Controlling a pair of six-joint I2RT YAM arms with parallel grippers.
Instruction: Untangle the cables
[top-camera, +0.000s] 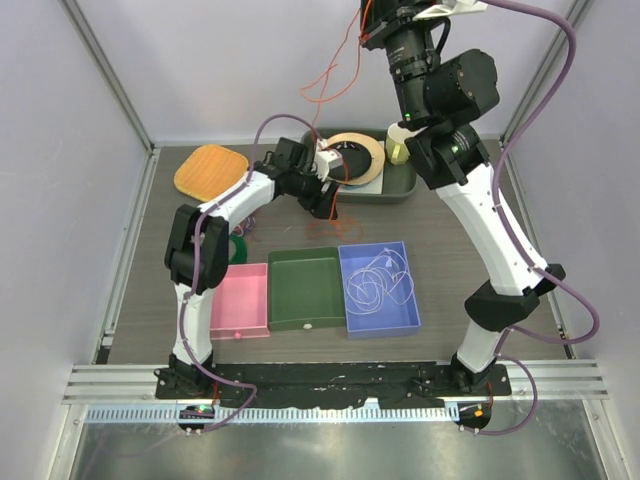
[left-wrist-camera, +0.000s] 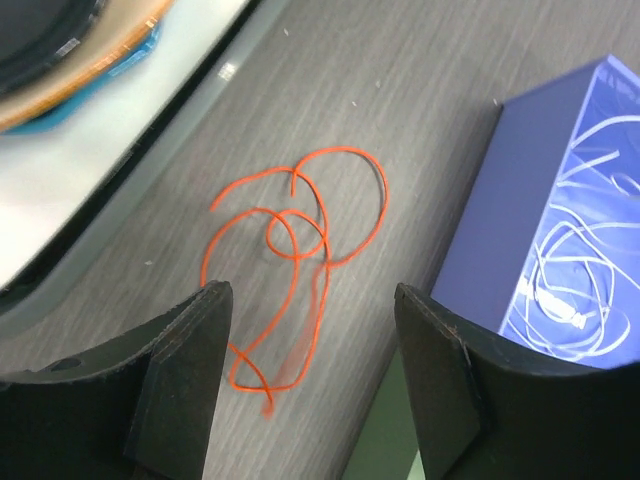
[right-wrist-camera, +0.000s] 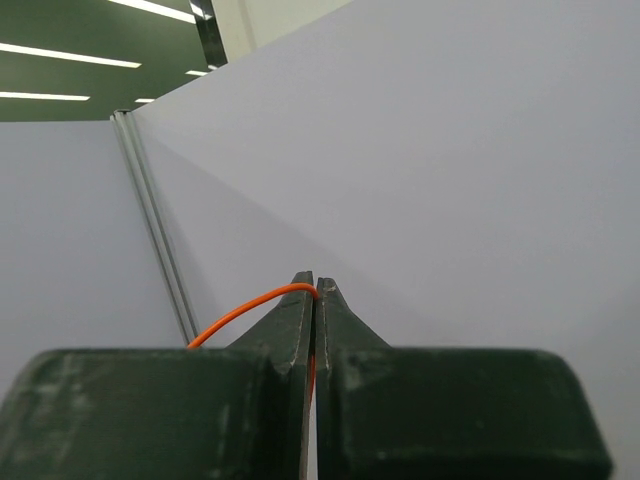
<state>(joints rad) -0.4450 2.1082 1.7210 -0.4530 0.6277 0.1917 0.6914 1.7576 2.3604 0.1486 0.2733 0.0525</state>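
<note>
**Fig.** Separating one strand. The table (top-camera: 450, 230) carries a grey tray (top-camera: 400, 187) at its far side and three bins near the arms: pink bin (top-camera: 240, 300), green bin (top-camera: 305, 290) and blue bin (top-camera: 380, 323), the last holding a coiled white cable (top-camera: 375, 285). The right gripper (right-wrist-camera: 315, 285), raised high above the tray, is closed on the orange cable (left-wrist-camera: 340, 150), which hangs down to the table and ends in loose loops between the tray's edge and the blue bin's wall. The left gripper (left-wrist-camera: 312, 292) hangs over these loops, jaws parted and holding nothing. Whether the crossings form a true knot cannot be told. The next move probably calls for pinning or lifting one loop while the right arm draws upward. Room is narrow sideways and free overhead.
</note>
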